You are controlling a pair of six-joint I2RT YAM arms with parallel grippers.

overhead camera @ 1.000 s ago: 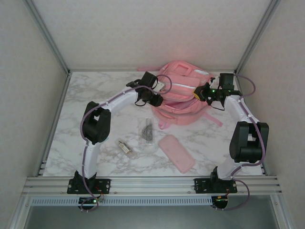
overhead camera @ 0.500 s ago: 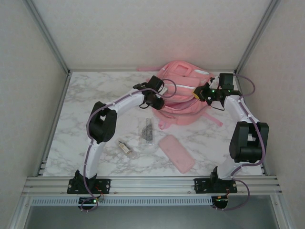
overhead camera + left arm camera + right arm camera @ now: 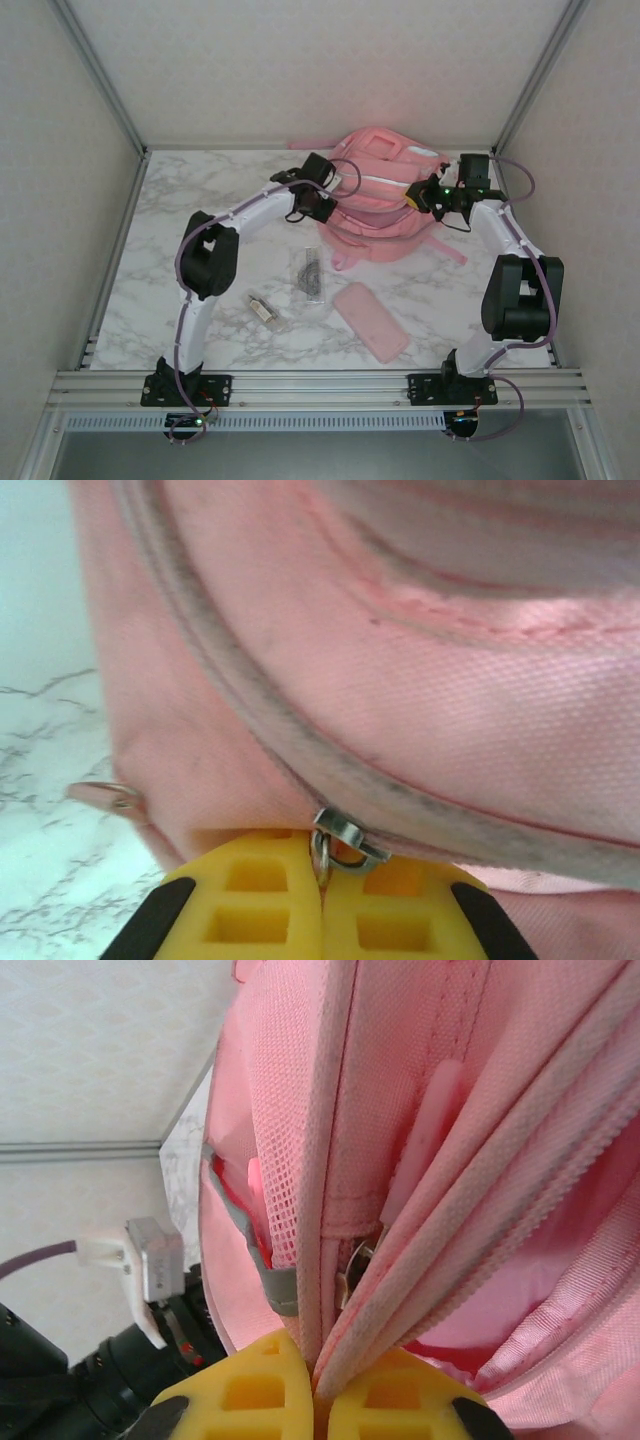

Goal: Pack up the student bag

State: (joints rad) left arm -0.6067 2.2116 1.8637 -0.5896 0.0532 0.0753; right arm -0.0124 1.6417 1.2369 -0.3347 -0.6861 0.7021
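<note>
Top external view: the student bag [image 3: 385,200] lies at the far edge of the tabletop [image 3: 190,190], right of centre. We note the left gripper [image 3: 322,870] at its left flank, fingers together, clamped on the metal zipper pull [image 3: 343,838]. The right gripper [image 3: 315,1370] is at the right flank, pinched shut on a zipper-edged fold of bag fabric.

surface [image 3: 200,200]: white marble pattern, grey veins, matte | walls: back wall [image 3: 320,70], left wall [image 3: 50,200], right wall [image 3: 600,200], all pale textured panels | frame: aluminium posts [image 3: 100,75] at the surface's far corners, slotted aluminium rail [image 3: 320,385] along its near edge | light: even, diffuse, soft shadows
</note>
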